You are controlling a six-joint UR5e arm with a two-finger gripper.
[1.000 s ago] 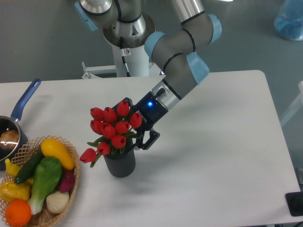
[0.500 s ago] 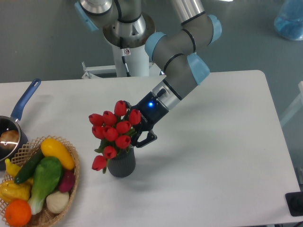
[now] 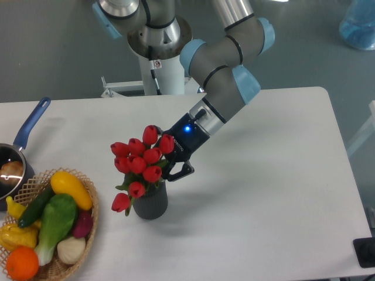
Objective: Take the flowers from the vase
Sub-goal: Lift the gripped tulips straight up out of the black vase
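A bunch of red tulip flowers (image 3: 140,161) with green leaves stands in the small dark grey ribbed vase (image 3: 150,204), left of the table's middle. The blooms lean left, and one bud hangs low beside the vase rim. My gripper (image 3: 167,170) reaches in from the upper right, just above the vase rim, with its blue light showing. Its jaws are drawn in around the stems below the blooms, shut on the flowers. One dark finger (image 3: 180,171) shows at the right; the other is hidden behind the buds.
A wicker basket (image 3: 92,206) of colourful vegetables sits at the front left, close to the vase. A blue-handled saucepan (image 3: 30,125) lies at the left edge. The arm's base column (image 3: 158,64) stands behind the table. A black object (image 3: 365,253) sits at the front right corner.
The jaws have closed in on the stems. The bunch has tightened and its lower blooms have shifted right, with the low bud dropping from beside the blooms to near the vase rim. Almost nothing moved in the last half second.
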